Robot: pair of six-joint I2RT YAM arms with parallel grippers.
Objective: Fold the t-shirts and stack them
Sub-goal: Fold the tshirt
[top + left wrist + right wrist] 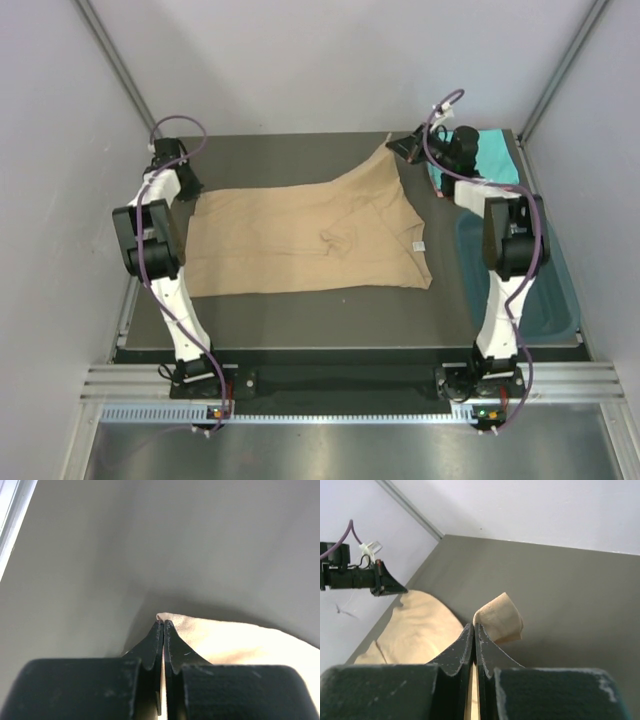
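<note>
Tan t-shirt point(290, 240), one of the shirts in sight, lies spread across the middle of the table point(300, 320), and the small white label point(421, 246) near its right edge is too tiny to read. One turquoise t-shirt point(497, 158) sits at the far right, mostly hidden behind the right arm, at the far end of the single dark teal tub point(555, 300). The left gripper point(163, 625) is clamped on the tan cloth's far-left corner, and the right gripper point(474, 626) pinches a curled fold at its far-right corner.

A dark teal tub point(560, 300) seemingly rests beside the table's point(300, 320) right edge.
</note>
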